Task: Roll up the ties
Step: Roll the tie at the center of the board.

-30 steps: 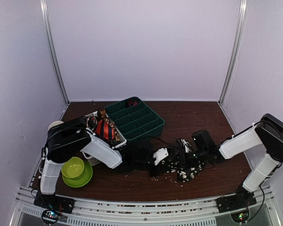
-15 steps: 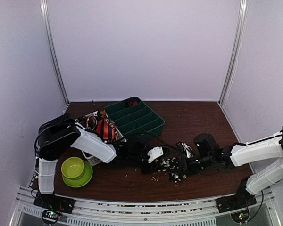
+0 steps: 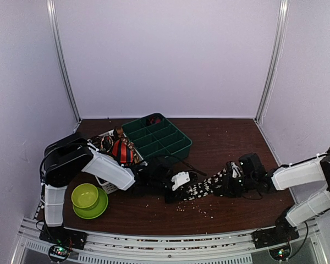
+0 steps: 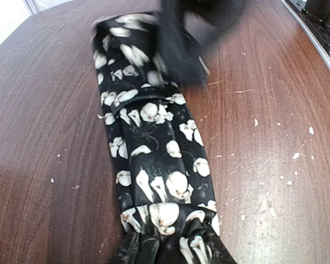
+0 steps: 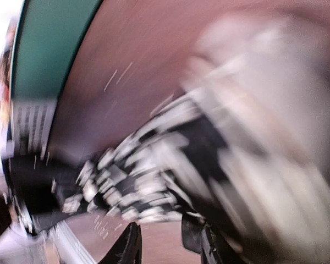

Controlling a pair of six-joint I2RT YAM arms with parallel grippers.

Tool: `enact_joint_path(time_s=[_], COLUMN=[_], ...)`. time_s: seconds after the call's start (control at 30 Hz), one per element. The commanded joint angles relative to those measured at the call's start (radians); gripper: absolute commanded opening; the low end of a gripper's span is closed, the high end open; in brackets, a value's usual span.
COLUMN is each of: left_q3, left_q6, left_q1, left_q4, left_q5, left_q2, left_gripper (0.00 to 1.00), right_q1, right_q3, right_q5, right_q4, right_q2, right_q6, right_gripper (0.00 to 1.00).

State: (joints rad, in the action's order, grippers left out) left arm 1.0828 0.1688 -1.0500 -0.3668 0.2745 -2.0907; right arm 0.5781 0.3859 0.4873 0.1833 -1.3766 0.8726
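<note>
A black tie with cream-white flower spots lies stretched across the table between my two grippers. My left gripper is shut on its left end. In the left wrist view the fabric bunches into that gripper at the bottom edge. My right gripper is part open at the right end, and it shows as a dark blur in the left wrist view. The right wrist view is heavily blurred. There the tie runs just above the right gripper. A red-and-black striped tie lies in a white basket.
A green divided tray stands behind the tie, with something red in a far compartment. The white basket sits left of it. A green bowl on a green plate is at the front left. Crumbs dot the wood.
The right gripper has moved right and back, drawing the bunched black tie out into a long strip. The left gripper has kept its hold and shifted slightly left.
</note>
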Motion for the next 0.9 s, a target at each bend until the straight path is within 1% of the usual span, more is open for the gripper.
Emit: enact_joint_path(time_s=[0.0,0.03,0.1,0.13,0.23,0.3,0.37,0.43,0.5,0.53,0.6,0.77,0.87], left_q3=[-0.034,-0.034,-0.036,-0.036,-0.033,-0.028,-0.022,-0.02,-0.019,-0.017,-0.014,-0.003,-0.003], left_q6=[0.027,0.027,0.027,0.027,0.029,0.031,0.03,0.03,0.03,0.03,0.031,0.032,0.032], left_q1=[0.01,0.01,0.01,0.01,0.01,0.01,0.009,0.009,0.01,0.01,0.01,0.01,0.01], left_q4=[0.145,0.144,0.142,0.142,0.141,0.147,0.152,0.154,0.155,0.156,0.158,0.169,0.168], left_q5=[-0.003,-0.005,-0.006,-0.004,-0.001,0.002,0.002,0.002,0.002,0.003,0.005,0.003,0.006], left_q2=[-0.016,-0.016,-0.014,-0.014,-0.015,-0.02,-0.023,-0.026,-0.027,-0.028,-0.032,-0.04,-0.04], left_gripper=[0.23,0.23,0.23,0.23,0.23,0.23,0.23,0.23,0.23,0.23,0.23,0.23,0.23], right_q1=[-0.237,-0.318,-0.411,-0.436,-0.44,-0.424,-0.381,-0.304,-0.184,-0.104,-0.016,0.075,0.104], right_q3=[-0.026,-0.021,0.0,0.011,0.058,0.062,0.057,0.066,0.088,0.1,0.107,0.081,0.101], right_q5=[-0.131,-0.141,-0.148,-0.137,-0.06,0.018,0.062,0.085,0.053,0.022,-0.022,-0.106,-0.167], right_q4=[-0.255,-0.295,-0.367,-0.388,-0.439,-0.423,-0.393,-0.369,-0.356,-0.353,-0.32,-0.16,-0.106], right_q2=[0.2,0.255,0.348,0.38,0.387,0.36,0.359,0.365,0.359,0.346,0.301,0.153,0.046], right_q6=[-0.114,-0.133,-0.171,-0.189,-0.242,-0.241,-0.23,-0.205,-0.169,-0.151,-0.113,-0.038,-0.041], right_gripper=[0.37,0.38,0.39,0.39,0.41,0.41,0.41,0.41,0.43,0.44,0.44,0.46,0.47])
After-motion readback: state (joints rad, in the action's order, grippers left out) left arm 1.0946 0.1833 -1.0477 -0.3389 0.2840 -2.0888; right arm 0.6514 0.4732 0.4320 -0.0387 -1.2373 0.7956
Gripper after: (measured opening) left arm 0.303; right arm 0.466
